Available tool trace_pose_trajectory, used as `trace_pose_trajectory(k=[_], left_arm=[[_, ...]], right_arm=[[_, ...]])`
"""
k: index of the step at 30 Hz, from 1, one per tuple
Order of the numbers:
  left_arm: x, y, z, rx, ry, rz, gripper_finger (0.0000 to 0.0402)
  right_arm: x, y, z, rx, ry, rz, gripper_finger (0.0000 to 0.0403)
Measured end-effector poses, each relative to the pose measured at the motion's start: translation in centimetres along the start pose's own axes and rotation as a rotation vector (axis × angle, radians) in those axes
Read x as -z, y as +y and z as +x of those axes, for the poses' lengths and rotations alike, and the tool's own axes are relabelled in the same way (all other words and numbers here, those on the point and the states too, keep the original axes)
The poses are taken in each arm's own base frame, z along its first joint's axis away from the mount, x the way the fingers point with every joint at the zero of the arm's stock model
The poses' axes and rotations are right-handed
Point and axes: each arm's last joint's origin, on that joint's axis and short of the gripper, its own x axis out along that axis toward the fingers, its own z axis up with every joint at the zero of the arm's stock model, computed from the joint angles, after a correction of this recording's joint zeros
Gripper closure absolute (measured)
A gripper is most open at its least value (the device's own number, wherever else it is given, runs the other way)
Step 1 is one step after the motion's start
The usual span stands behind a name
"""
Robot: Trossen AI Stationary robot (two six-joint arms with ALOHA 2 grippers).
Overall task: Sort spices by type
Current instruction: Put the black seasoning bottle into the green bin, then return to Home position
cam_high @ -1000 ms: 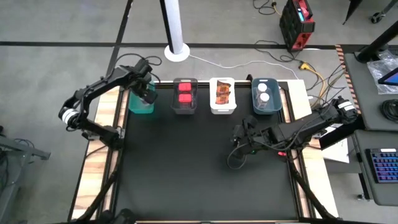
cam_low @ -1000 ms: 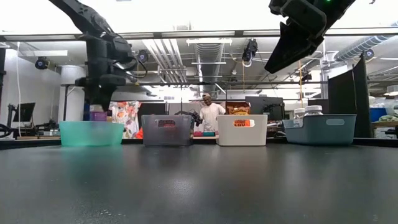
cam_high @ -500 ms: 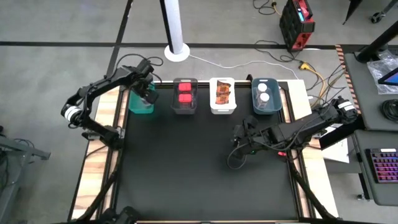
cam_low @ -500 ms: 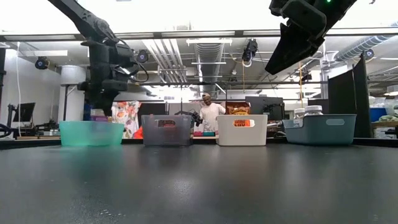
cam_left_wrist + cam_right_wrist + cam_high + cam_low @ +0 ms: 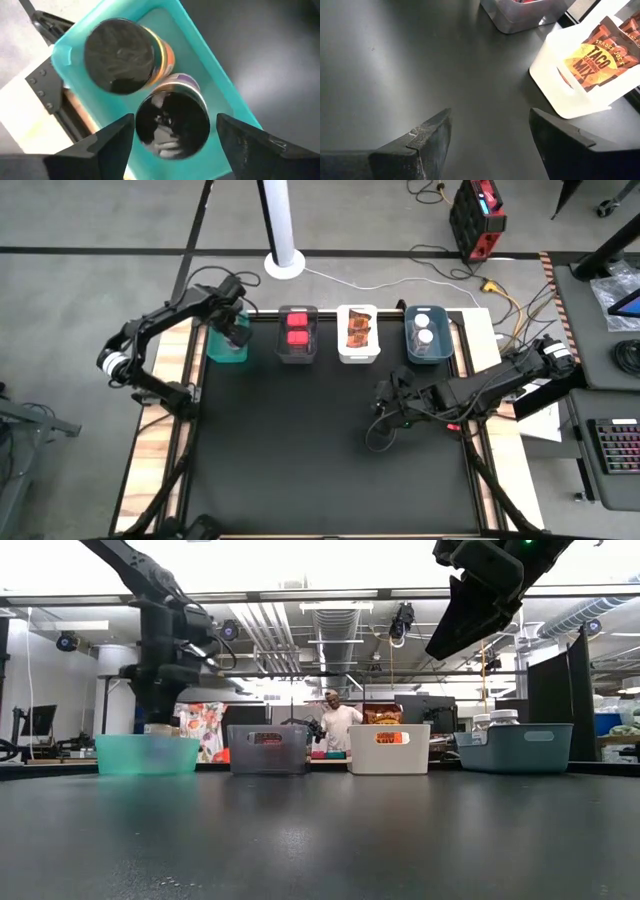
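Two dark-capped bottles stand upright in the teal bin [image 5: 227, 345], one with an orange label [image 5: 120, 55] and one with a purple label [image 5: 172, 120]. My left gripper [image 5: 175, 119] hangs open over that bin, pointing down. Its fingers stand on either side of the purple-labelled bottle's cap, with a narrow gap on each side. Two red tubs [image 5: 297, 330] lie in the grey bin, orange-brown packets [image 5: 358, 330] in the white bin, and two white-capped jars [image 5: 424, 328] in the blue bin. My right gripper [image 5: 385, 405] is open above the bare mat with nothing between its fingers.
The four bins stand in a row along the table's far edge. The black mat [image 5: 320, 450] in front of them is bare. A white post [image 5: 283, 240] rises behind the table. In the low view a person [image 5: 338, 725] stands far back in the room.
In the low view, the purple label that showed just above the teal bin's rim under my left gripper is gone from sight there. My right arm has stayed in place; my left arm has shifted a little.
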Motion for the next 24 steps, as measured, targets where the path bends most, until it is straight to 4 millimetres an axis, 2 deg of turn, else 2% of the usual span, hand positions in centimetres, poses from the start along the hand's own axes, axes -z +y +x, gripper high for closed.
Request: trace_pose_trajectory(k=[8,11,14,18,21,24], left_arm=[[0.2,0.5,-2.6,-0.003,0.005,-0.007,0.0138],[0.4,0.6,-4.3,0.0,-0.009,-0.04,0.0138],[1.1,-0.2,-6.7,0.02,-0.116,-0.05,0.0137],[3.2,-3.4,-10.4,0.125,-0.342,-0.025,0.0137],[5.9,-7.3,-12.8,0.308,-0.573,0.081,0.0137],[9.2,-11.9,-14.3,0.52,-0.882,0.271,0.0137]], right_arm=[[0.0,0.0,0.0,0.0,0.0,0.004,0.0152],[0.0,0.0,0.1,0.012,-0.013,-0.025,0.0158],[0.2,0.3,0.5,0.021,-0.093,-0.08,0.0163],[0.4,1.4,0.9,-0.066,-0.251,-0.154,0.0169],[0.7,2.0,1.0,-0.106,-0.371,-0.216,0.017],[0.8,2.1,1.0,-0.17,-0.495,-0.288,0.0166]])
